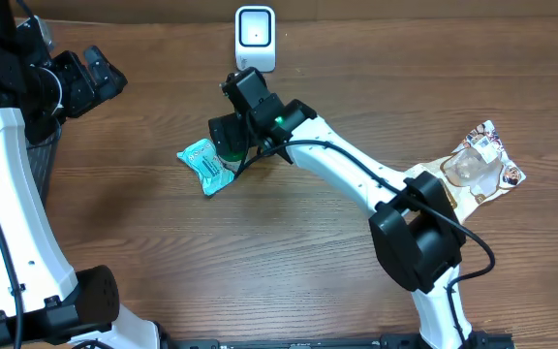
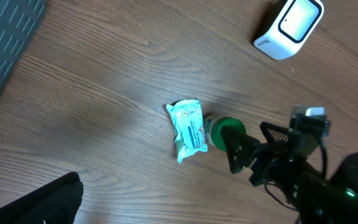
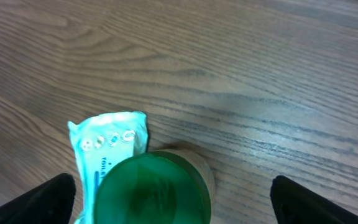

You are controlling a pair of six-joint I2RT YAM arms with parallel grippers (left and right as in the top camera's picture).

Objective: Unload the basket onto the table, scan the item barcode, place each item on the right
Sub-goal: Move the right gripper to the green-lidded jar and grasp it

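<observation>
Right arm reaches from its near-right base diagonally across the surface (image 1: 163, 242), wrist pitched down, right gripper (image 3: 180, 202) over the green-lidded jar (image 3: 151, 190). Its jaws are wide, a finger on each side, clear of the jar. The jar stands upright mid-surface, long axis vertical, lid up, tight against a teal packet (image 2: 188, 129) on its left. Farther back are the white scanner (image 1: 255, 37) beyond the jar and the left gripper (image 1: 95, 78) at far left, jaws wide, holding nothing.
</observation>
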